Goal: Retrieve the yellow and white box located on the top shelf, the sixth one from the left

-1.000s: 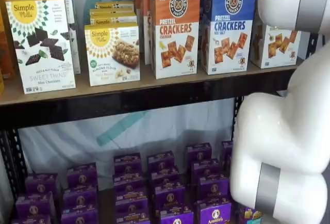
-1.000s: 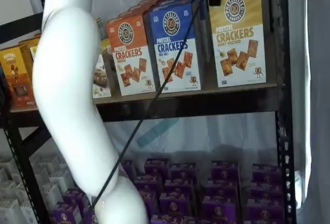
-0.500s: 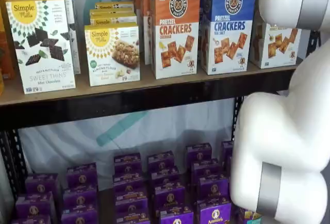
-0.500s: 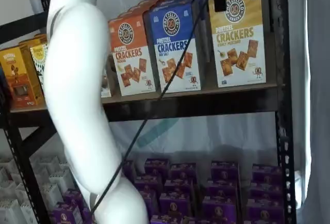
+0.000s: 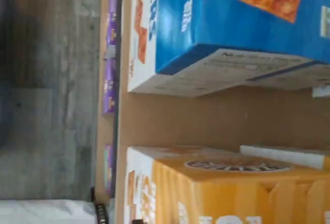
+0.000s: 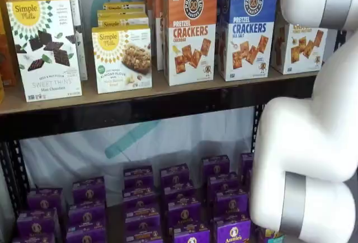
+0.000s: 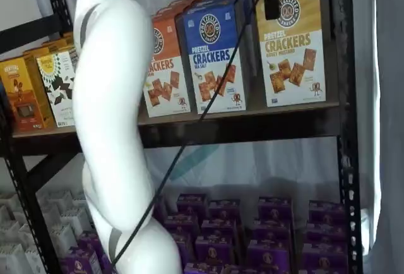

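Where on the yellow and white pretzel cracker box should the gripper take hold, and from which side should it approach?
Probably by its upper narrow sides, coming in from the front. The yellow and white box stands upright at the top shelf edge, with a bare gap separating it from the blue box, leaving room for a finger.

white arm [image 6: 313, 142] front-right, yellow and white box [image 6: 299, 47] partly hidden

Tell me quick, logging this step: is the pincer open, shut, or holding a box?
Pincer: cannot be told; only a dark finger shows at the top edge in front of the yellow and white box, no gap visible.
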